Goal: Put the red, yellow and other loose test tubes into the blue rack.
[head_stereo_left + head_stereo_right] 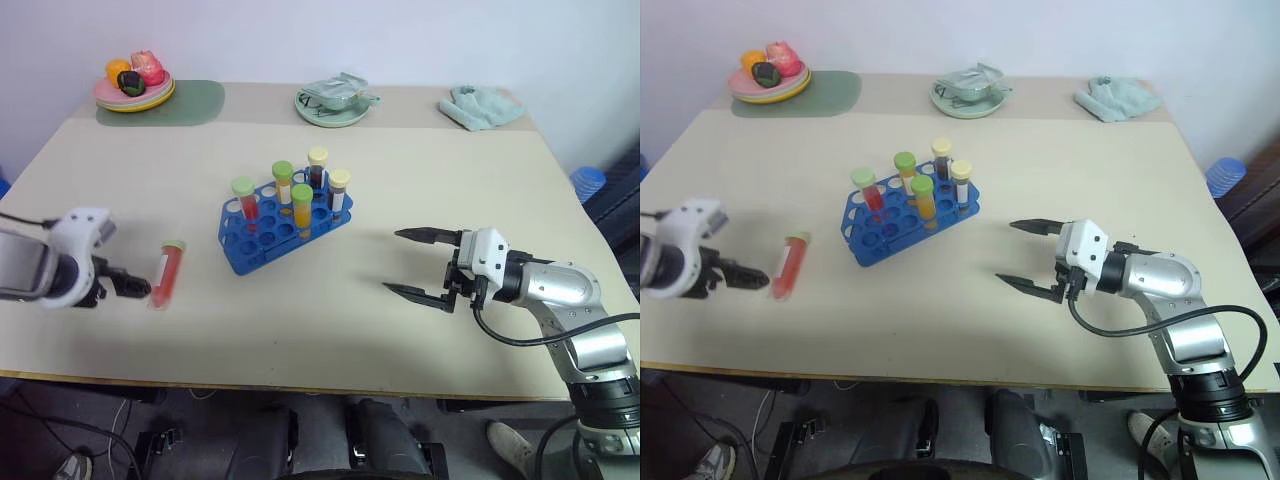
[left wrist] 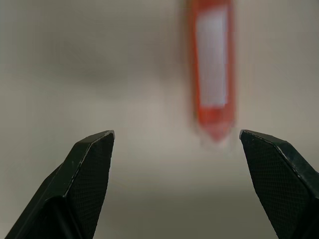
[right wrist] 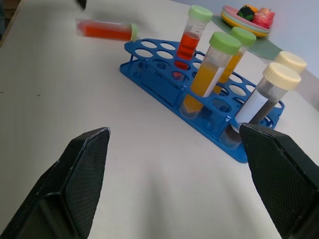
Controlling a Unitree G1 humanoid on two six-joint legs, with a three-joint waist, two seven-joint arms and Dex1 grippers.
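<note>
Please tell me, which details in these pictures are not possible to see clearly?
- Loose red tube: blurred in left wrist view; cap cut off by the edge.
- Blue rack: far holes hidden behind standing tubes, right wrist view.
- Plate: items too small to identify, left eye view.

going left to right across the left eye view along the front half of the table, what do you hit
left gripper → loose red tube lying on the table → blue rack with five tubes standing in it → right gripper, open

No legible text, brand, number or sign observed. White label on the red-liquid clear plastic tube (image 2: 213, 74), lying beside the bright blue plastic rack (image 1: 283, 228), reads blank. White labels on the tubes standing in the rack: nothing readable.
</note>
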